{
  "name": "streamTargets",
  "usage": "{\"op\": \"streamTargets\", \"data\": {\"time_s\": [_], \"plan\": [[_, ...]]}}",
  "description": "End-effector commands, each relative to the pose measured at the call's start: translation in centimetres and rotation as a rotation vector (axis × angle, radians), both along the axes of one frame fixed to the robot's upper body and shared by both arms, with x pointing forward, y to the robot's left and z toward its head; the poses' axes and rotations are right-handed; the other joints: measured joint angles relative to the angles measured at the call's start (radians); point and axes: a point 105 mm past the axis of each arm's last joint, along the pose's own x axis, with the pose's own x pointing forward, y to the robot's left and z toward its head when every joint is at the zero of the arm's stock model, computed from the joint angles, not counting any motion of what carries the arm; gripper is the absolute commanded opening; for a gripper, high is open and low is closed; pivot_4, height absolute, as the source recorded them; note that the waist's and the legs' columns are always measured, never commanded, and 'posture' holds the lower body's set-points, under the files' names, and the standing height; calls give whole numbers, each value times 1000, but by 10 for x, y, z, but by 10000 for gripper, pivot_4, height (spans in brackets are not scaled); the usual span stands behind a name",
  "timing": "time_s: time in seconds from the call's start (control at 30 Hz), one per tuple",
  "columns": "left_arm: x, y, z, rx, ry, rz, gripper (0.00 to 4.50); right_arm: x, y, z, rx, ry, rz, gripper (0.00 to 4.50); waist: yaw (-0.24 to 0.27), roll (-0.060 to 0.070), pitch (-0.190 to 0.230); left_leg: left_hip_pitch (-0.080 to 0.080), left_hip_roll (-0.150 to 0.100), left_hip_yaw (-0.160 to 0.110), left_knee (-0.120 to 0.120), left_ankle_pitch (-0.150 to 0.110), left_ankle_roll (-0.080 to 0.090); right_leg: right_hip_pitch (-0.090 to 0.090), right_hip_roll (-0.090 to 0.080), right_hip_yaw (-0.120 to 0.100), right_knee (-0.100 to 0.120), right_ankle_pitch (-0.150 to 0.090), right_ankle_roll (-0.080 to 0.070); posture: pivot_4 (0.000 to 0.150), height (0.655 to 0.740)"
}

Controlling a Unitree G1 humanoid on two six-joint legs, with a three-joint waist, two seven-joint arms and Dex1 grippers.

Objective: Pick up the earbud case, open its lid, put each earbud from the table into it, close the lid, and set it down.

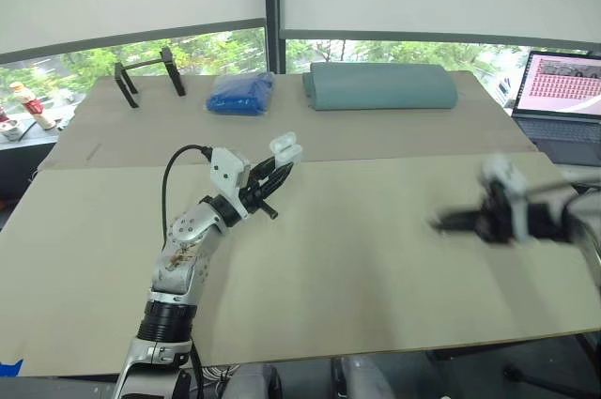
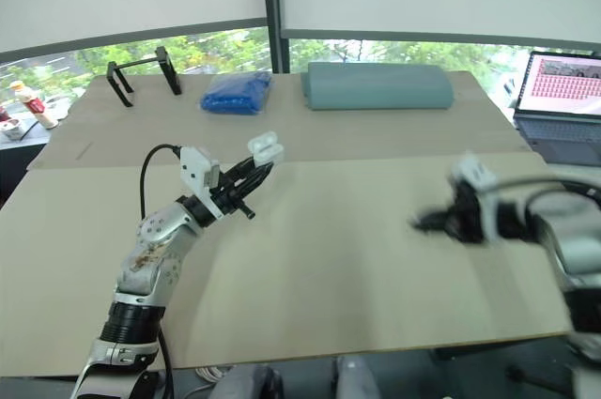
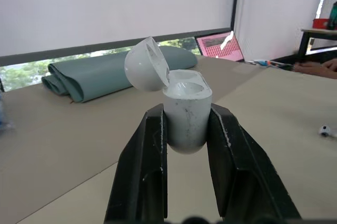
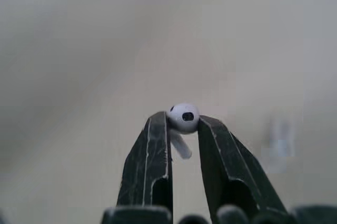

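Observation:
My left gripper is shut on the white earbud case and holds it above the left middle of the table. The case's lid stands open, hinged back. On the right, my right gripper hovers over the table, shut on a white earbud pinched between its fingertips. The two grippers are well apart. A second white earbud lies on the table, seen in the left wrist view.
Along the back of the tan table are a black stand, a blue bag and a rolled teal cloth. An open laptop sits at the far right. A person's hand rests beyond the table.

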Motion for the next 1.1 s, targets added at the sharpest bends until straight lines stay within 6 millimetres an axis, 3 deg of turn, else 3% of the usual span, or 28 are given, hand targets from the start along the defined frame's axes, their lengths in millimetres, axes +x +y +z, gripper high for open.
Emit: {"op": "streamTargets", "data": {"time_s": [0.03, 0.1, 0.2, 0.33, 0.73, 1.1], "plan": [[-1, -14, 9, -24, -42, -59, 5573, 4, 65, 65, 256, -235, 37, 3533, 4, 0, 0, 0, 0, -1, -1, 1, -1, 0, 0, -1, 0, 0, 0, 1500, 7400], [1, -20, 11, -44, -40, -75, 5573, 2, 100, 88, 380, -344, 51, 3533, 13, 0, 0, -3, 0, -2, -3, 4, -7, -2, 0, -4, 1, 0, -1, 1500, 7400], [5, -26, 16, -62, -48, -86, 5573, 0, 125, 102, 474, -411, 34, 3533, 31, 1, -1, -7, -1, -5, -4, 6, -11, -5, -2, -9, 6, 0, -1, 1500, 7400], [11, -35, 27, -83, -73, -100, 5573, 5, 151, 95, 491, -473, 0, 3533, 28, 1, -1, -14, -4, -3, 3, 4, -6, -7, -4, -10, 5, 0, -1, 1500, 7400], [10, -44, 39, -89, -126, -125, 5573, 27, 154, 75, 472, -441, -128, 3533, -7, 1, -1, -10, -1, -3, 2, 5, -8, -3, 0, -11, 0, 1, 2, 1500, 7400], [9, -43, 42, -89, -143, -130, 5573, 30, 150, 60, 456, -378, -179, 3533, -11, 1, -1, -8, -1, -3, 2, 5, -7, -3, -1, -9, 0, 1, 2, 1500, 7400]]}}
